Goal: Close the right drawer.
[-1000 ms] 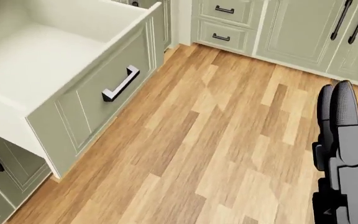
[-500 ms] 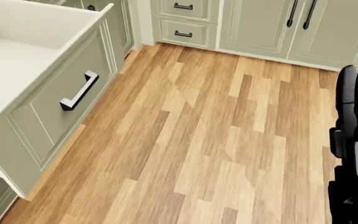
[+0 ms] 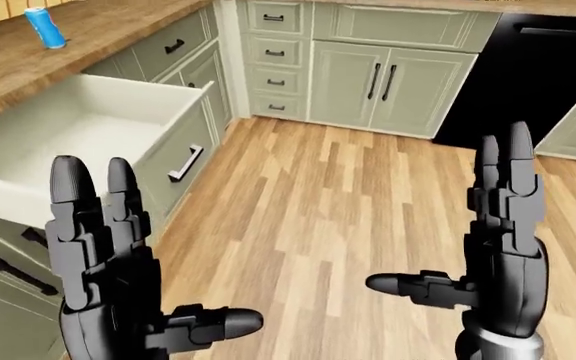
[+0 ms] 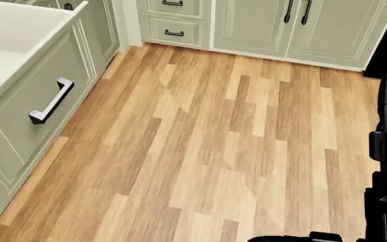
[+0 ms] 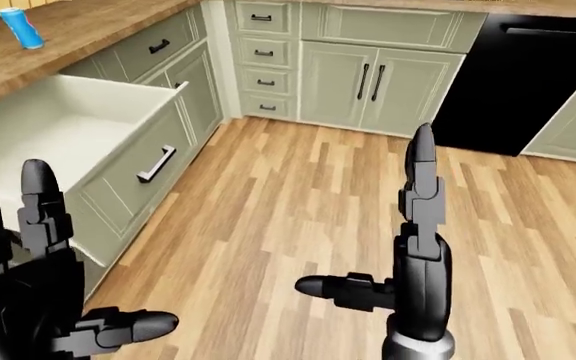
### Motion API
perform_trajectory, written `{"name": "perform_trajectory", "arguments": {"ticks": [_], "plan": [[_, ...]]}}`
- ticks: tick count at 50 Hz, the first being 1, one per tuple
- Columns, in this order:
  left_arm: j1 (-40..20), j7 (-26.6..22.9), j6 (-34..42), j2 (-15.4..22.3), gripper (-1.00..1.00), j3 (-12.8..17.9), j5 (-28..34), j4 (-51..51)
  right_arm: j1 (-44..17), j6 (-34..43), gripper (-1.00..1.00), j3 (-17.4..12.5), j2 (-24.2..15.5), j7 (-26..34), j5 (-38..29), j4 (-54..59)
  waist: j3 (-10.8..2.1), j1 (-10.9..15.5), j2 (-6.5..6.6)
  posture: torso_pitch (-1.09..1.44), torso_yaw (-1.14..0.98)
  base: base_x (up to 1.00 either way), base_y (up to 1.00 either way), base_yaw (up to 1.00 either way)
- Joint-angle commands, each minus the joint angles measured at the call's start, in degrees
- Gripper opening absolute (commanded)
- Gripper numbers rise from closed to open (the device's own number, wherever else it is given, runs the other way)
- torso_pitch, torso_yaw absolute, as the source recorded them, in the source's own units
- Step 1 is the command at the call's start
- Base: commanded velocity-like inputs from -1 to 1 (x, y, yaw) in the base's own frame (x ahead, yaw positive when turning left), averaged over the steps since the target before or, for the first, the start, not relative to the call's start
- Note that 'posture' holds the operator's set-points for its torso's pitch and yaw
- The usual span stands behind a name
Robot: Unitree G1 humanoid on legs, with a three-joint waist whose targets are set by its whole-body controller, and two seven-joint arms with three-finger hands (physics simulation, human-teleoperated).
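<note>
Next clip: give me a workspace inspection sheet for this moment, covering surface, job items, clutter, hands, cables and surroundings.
Surface: wooden countertop at upper left of the left-eye view; plank floor below.
Job's things: drawer pulled fully out, inside looks empty; its bar handle untouched.
Clutter: blue can upright on the countertop.
Hands: left hand and right hand both raised, fingers spread, holding nothing, apart from the drawer.
Cables: nothing seen.
Surroundings: green cabinets with dark handles, all shut; black appliance at upper right.
</note>
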Motion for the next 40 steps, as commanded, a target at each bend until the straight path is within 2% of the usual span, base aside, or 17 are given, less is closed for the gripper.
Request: {"name": "perform_trajectory", "arguments": {"ticks": [1, 5, 6, 7, 8, 12, 14, 16, 19, 21, 25, 27, 29, 31, 32, 35, 40], "plan": [[-0.44, -0.08, -1.35, -0.03, 1.00, -0.21, -0.07, -2.16, -0.72, -0.58, 1.00, 0.07, -0.24, -0.38, -0.59, -2.93, -0.80, 0.03, 0.00, 0.00, 0.00, 0.00, 0.00, 0.00], [-0.30, 0.03, -0.83, -0.07, 1.00, -0.39, 0.14, -2.78, -0.54, -0.73, 1.00, 0.47, -0.55, 0.11, -0.36, -2.89, -1.09, 0.45, -0.64, 0.00, 0.00, 0.00, 0.00, 0.00], [-0.27, 0.12, -0.31, -0.08, 1.00, -0.48, 0.25, -3.31, -0.55, -1.02, 1.00, 0.30, -0.52, -0.07, -0.29, -2.58, -1.76, 0.45, -0.22, 0.00, 0.00, 0.00, 0.12, 0.00], [-0.25, 0.19, 0.11, -0.07, 1.00, -0.58, 0.33, -3.75, -0.59, -1.16, 1.00, 0.17, -0.59, -0.04, -0.25, -2.20, -0.53, 0.45, -0.65, 0.00, 0.00, 0.00, 0.12, 0.00], [-0.24, 0.29, 0.44, -0.07, 1.00, -0.65, 0.47, -4.09, -0.45, -1.66, 1.00, 0.14, -0.63, 0.06, 0.20, -2.05, -0.09, 0.45, -0.57, 0.00, 0.00, 0.00, 0.12, 0.00], [-0.23, 0.44, 0.94, 0.01, 1.00, -0.73, 0.57, -4.57, -0.45, -1.82, 1.00, -0.01, -0.49, 0.24, 0.19, -1.89, 0.22, 0.43, 0.41, 0.00, 0.00, 0.00, 0.10, 0.00], [-0.20, 0.49, 1.08, 0.03, 1.00, -0.75, 0.60, -4.79, -0.28, -2.67, 1.00, -0.02, -0.64, 0.40, 0.61, -1.22, 0.22, 0.45, 0.39, 0.00, 0.00, 0.00, 0.09, 0.00], [-0.25, 0.52, 1.21, 0.04, 1.00, -0.74, 0.59, -4.89, -0.25, -2.81, 1.00, -0.10, -0.63, 0.50, 0.72, -1.11, 0.28, 0.48, -0.07, 0.00, 0.00, 0.00, 0.08, 0.00], [-0.46, 0.51, 0.71, 0.08, 1.00, -0.59, 0.54, -4.15, -0.23, -2.83, 1.00, -0.09, -0.45, 0.47, 0.35, -1.33, 0.72, 0.07, -2.12, 0.00, 0.00, 0.00, 0.07, 0.00], [-0.57, 0.35, -0.24, 0.10, 1.00, -0.37, 0.34, -3.12, -0.26, -2.42, 1.00, -0.04, -0.39, 0.51, 0.28, -1.50, 0.56, 0.12, -1.20, 0.00, 0.00, 0.00, 0.07, 0.00], [-0.74, 0.11, -1.14, 0.03, 1.00, -0.13, 0.12, -2.03, -0.21, -2.15, 1.00, 0.06, -0.41, 0.62, 0.25, -1.88, 0.14, 0.16, -1.16, 0.00, 0.00, 0.00, 0.07, 0.00], [-0.81, 0.04, -1.42, 0.00, 1.00, -0.07, 0.04, -1.64, -0.13, -2.20, 1.00, 0.10, -0.41, 0.63, 0.20, -1.88, 0.33, 0.37, -0.43, 0.00, 0.00, 0.00, 0.07, 0.00], [-0.86, 0.04, -1.37, -0.07, 1.00, -0.12, 0.13, -1.59, -0.27, -1.77, 1.00, 0.15, -0.41, 0.74, 0.16, -2.05, 0.81, 0.42, 0.94, 0.00, 0.00, 0.00, 0.07, 0.00], [-0.79, 0.06, -1.24, -0.06, 1.00, -0.09, 0.05, -1.81, -0.29, -1.32, 1.00, 0.23, -0.39, 0.87, 0.27, -2.48, 0.29, 0.49, 3.73, 0.00, 0.00, 0.00, 0.09, 0.00], [-0.75, 0.06, -1.23, -0.08, 1.00, -0.12, 0.07, -1.86, -0.33, -1.21, 1.00, 0.12, -0.40, 0.80, 0.31, -2.31, 0.52, 0.83, 2.54, 0.00, 0.00, 0.00, 0.12, 0.00], [-0.68, 0.09, -0.98, -0.09, 1.00, -0.23, 0.15, -2.18, -0.38, -1.26, 1.00, 0.08, -0.50, 0.88, 0.62, -2.15, 0.92, 1.22, 1.67, 0.00, 0.00, 0.00, 0.20, 0.00], [-0.58, 0.08, -0.99, -0.07, 1.00, -0.28, 0.18, -2.32, -0.42, -1.95, 1.00, -0.18, -0.59, 0.76, 0.82, -1.24, 1.08, 0.67, -1.89, 0.00, 0.00, 0.00, 0.20, 0.00]]}}
